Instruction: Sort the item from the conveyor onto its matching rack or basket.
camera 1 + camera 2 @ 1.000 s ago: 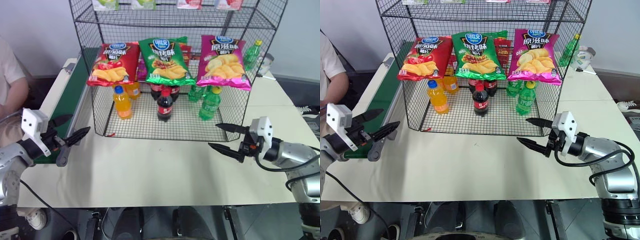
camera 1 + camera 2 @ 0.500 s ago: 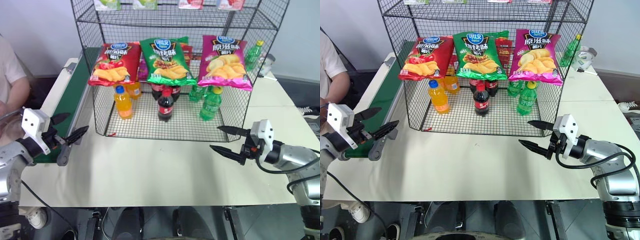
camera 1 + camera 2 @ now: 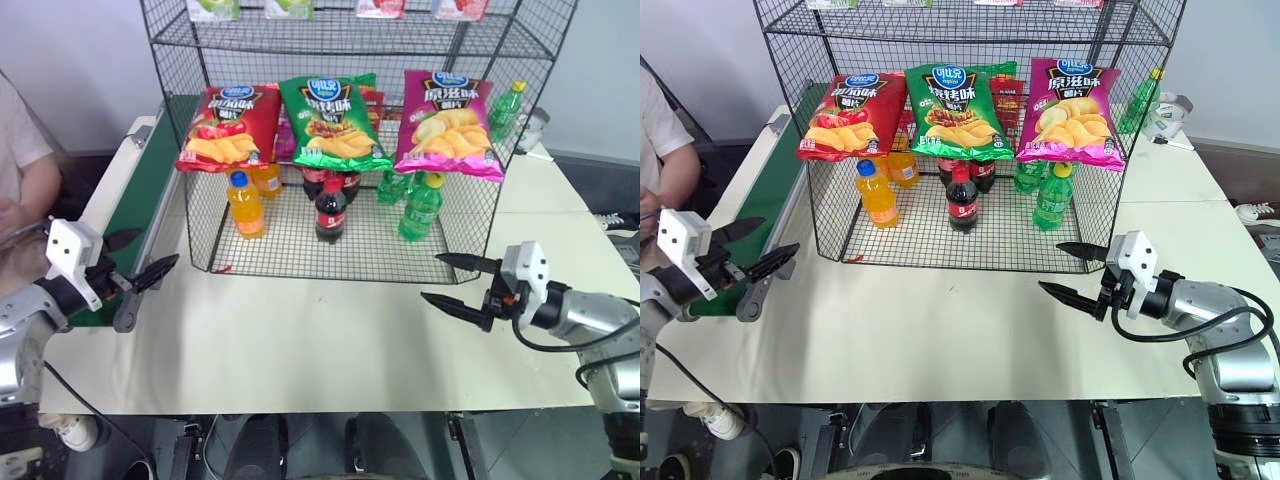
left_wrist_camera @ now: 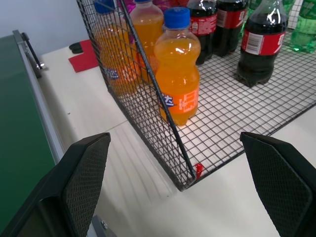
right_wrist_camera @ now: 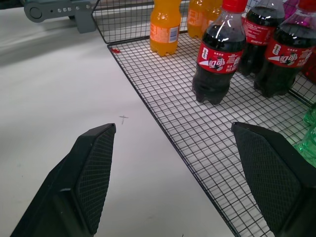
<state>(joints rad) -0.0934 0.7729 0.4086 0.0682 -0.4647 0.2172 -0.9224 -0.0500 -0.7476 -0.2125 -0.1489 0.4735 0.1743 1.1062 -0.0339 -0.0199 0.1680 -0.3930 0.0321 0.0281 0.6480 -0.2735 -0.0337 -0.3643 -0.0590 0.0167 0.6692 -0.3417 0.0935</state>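
Nearest, both arms are held low over the cream table (image 3: 320,350). The left gripper (image 3: 140,258) is spread fully wide and grips nothing, poised beside the near end of the conveyor (image 3: 140,190). The right gripper (image 3: 462,284) is likewise parted with nothing between its fingers, just off the front corner of the wire rack (image 3: 350,130). This is judged a waiting stance, each arm ready for whichever side is needed.

Further back, the rack's floor tier is stocked with orange soda bottles (image 3: 243,203), cola bottles (image 3: 330,209) and green soda bottles (image 3: 419,207). Above them, three crisp bags are displayed side by side on the shelf edge: a red crisp bag (image 3: 223,127), the green crisp bag (image 3: 331,122) in the middle and a pink crisp bag (image 3: 447,122). The green bag appears already sorted between its neighbours. No item can be seen on the visible stretch of belt. A person's arm (image 3: 22,185) is seen beside the conveyor.
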